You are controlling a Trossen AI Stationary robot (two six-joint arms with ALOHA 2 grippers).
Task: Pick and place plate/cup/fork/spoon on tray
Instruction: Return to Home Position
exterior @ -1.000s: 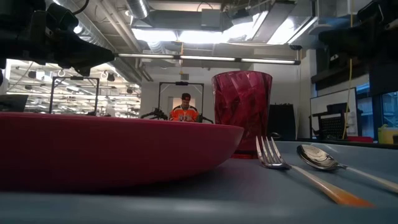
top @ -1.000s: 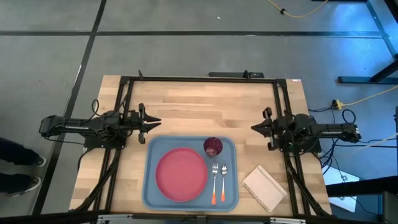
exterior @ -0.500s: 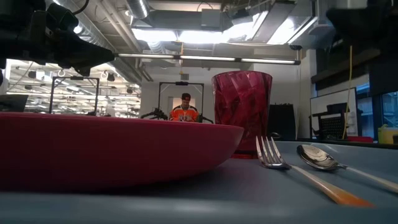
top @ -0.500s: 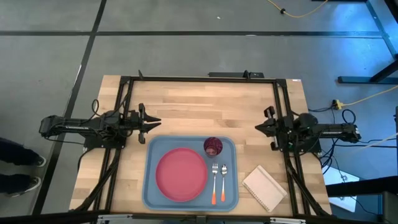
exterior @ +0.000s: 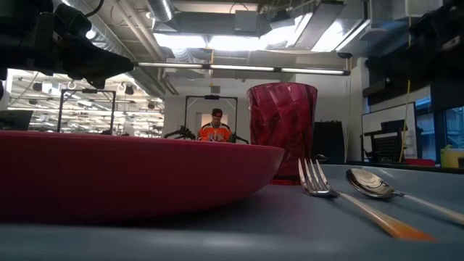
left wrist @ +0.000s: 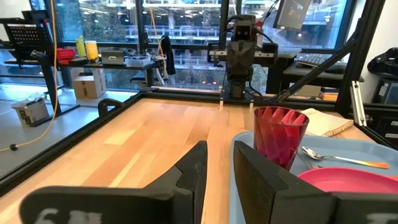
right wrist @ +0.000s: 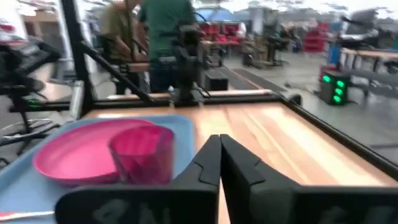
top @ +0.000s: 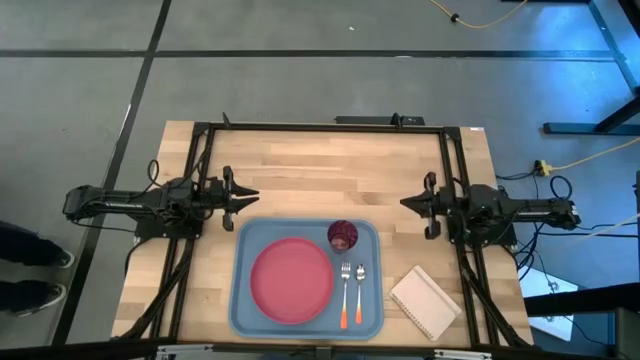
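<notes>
The light blue tray (top: 240, 300) lies at the table's near middle. The pinkish-red plate (top: 291, 280) lies flat on its left part. The maroon cup (top: 342, 236) stands upright at its far right corner. The fork (top: 344, 295) and the spoon (top: 360, 293) lie side by side right of the plate, with their orange tips toward the near edge. My left gripper (top: 250, 197) hovers left of the tray's far edge and is empty, its fingers a narrow gap apart (left wrist: 219, 163). My right gripper (top: 405, 203) hovers right of the cup, shut and empty (right wrist: 219, 149).
A white notepad (top: 425, 302) lies on the table right of the tray. Bare wood stretches across the far half of the table between the arms. A black frame rims the table. People stand in the room beyond (exterior: 216, 129).
My right gripper has drawn back a little toward the table's right edge and then come back toward the table's middle, staying shut. The tableware on the tray has not moved.
</notes>
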